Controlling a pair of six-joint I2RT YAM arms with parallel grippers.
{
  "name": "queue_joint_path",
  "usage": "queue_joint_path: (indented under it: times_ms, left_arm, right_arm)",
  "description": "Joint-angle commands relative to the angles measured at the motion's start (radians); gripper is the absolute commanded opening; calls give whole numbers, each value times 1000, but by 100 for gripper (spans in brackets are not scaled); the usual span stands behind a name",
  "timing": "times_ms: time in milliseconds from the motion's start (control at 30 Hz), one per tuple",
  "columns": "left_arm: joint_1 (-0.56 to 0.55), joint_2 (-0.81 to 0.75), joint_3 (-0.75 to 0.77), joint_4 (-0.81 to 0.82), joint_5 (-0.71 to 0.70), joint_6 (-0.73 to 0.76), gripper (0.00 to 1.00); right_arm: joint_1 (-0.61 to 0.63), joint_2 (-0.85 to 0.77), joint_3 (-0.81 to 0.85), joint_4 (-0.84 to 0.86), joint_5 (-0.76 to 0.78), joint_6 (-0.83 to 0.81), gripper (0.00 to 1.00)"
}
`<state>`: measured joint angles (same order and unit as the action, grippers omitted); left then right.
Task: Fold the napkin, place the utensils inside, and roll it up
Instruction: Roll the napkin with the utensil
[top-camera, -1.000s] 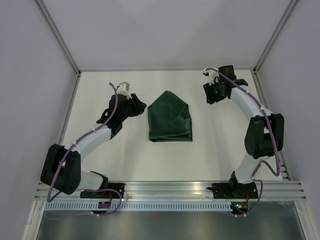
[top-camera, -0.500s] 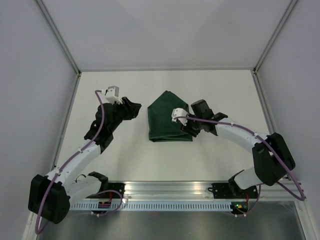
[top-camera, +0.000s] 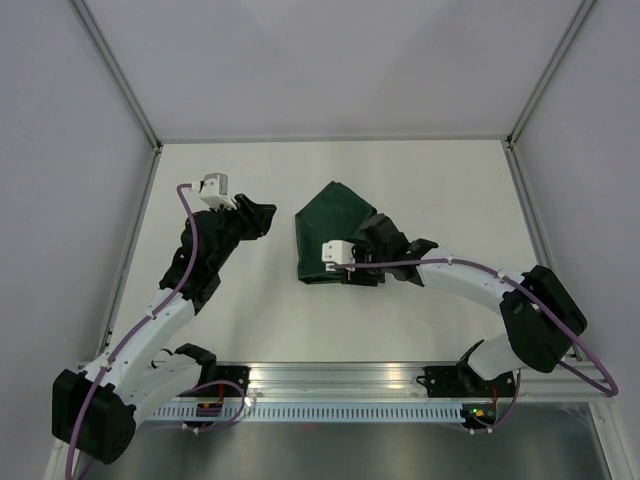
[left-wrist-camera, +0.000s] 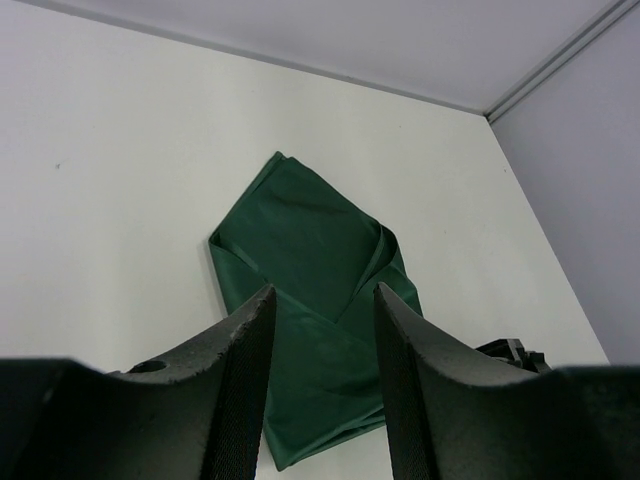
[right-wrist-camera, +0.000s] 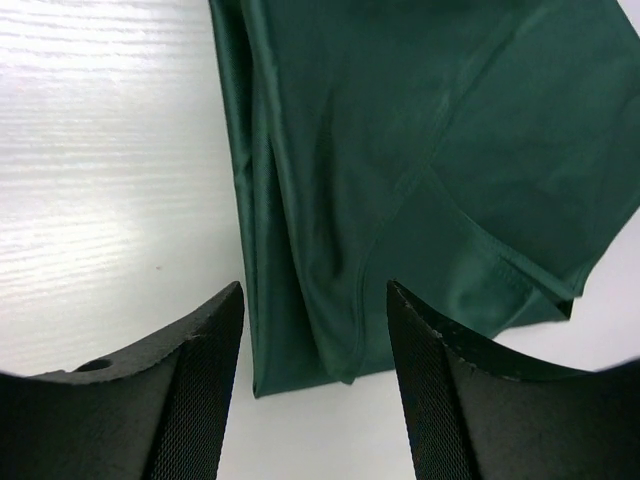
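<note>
Jaws of the left gripper (left-wrist-camera: 322, 300) and right gripper (right-wrist-camera: 315, 300) stand apart, empty. The right has swung in from far right over the near edge of the folded napkin (top-camera: 330, 225), mid-table, probably to begin rolling.

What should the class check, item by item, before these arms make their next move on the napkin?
1. The napkin is folded and lies on the table: ok.
2. The right gripper is open over the napkin's edge: ok.
3. The left gripper is open, apart from the napkin: ok.
4. Both grippers hold nothing: ok.
5. The fork lies inside the fold: cannot tell; no view shows it.
</note>
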<state>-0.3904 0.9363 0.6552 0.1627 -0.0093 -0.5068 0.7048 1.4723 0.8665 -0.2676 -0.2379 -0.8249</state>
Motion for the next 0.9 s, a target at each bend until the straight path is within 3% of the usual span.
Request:
queue_joint_path:
  times_ms: [0, 467, 867]
  left_arm:
    - [-4, -11, -2, 3, -17, 39, 50]
    - [-4, -11, -2, -22, -21, 54, 50]
    - [-4, -8, -11, -41, -20, 76, 50]
  right_arm:
    - [45, 35, 20, 67, -8, -28, 65]
    - [105, 178, 29, 142, 34, -25, 65]
    - [105, 256, 43, 160, 77, -40, 57]
